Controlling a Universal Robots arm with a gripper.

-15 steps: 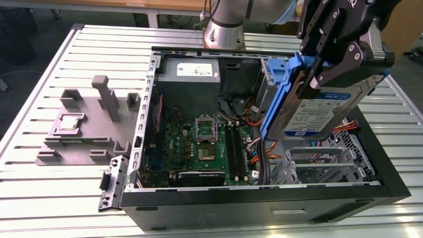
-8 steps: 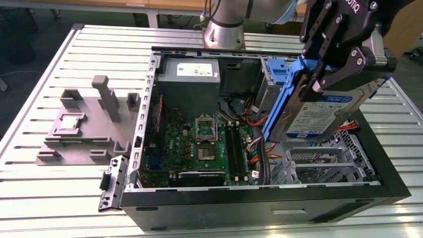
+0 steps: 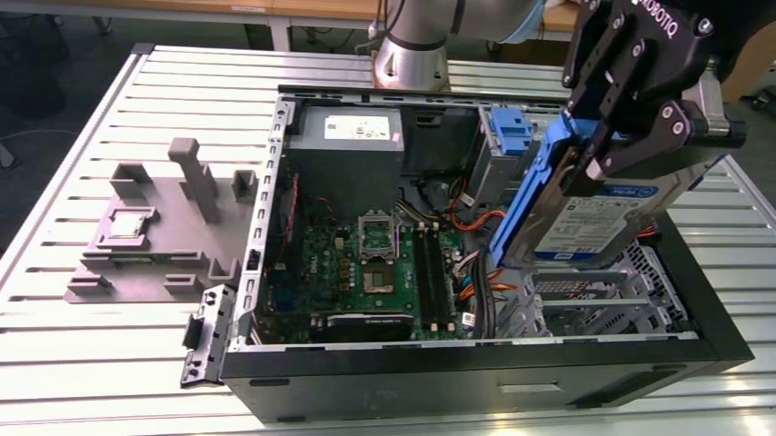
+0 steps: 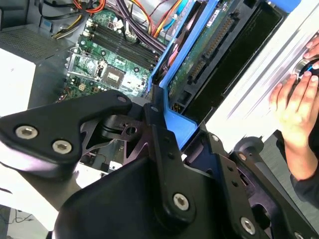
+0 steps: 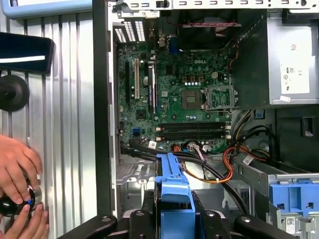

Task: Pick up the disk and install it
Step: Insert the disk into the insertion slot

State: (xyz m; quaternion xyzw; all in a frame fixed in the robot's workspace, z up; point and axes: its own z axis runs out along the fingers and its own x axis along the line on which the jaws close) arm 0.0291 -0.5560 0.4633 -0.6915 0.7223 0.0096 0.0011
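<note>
Disk [image 3: 591,225]: picked up, not yet installed. Exterior view: clamped by blue carrier between fingers of gripper [image 3: 612,168], tilted on edge above drive cage [image 3: 594,300] at the exterior view's right of open case [image 3: 485,381]. Second wrist view: carrier edge pinched, motherboard [image 4: 109,64] beyond, person's hand [image 4: 294,107] nearby. First wrist view: same grip, hovering over case interior. Seating left to do.

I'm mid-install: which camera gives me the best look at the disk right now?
The exterior view: the disk hangs tilted in the pincer above the drive cage, label and blue carrier plain. The second wrist view shows its circuit-board underside; the first wrist view shows the carrier's blue end.
</note>
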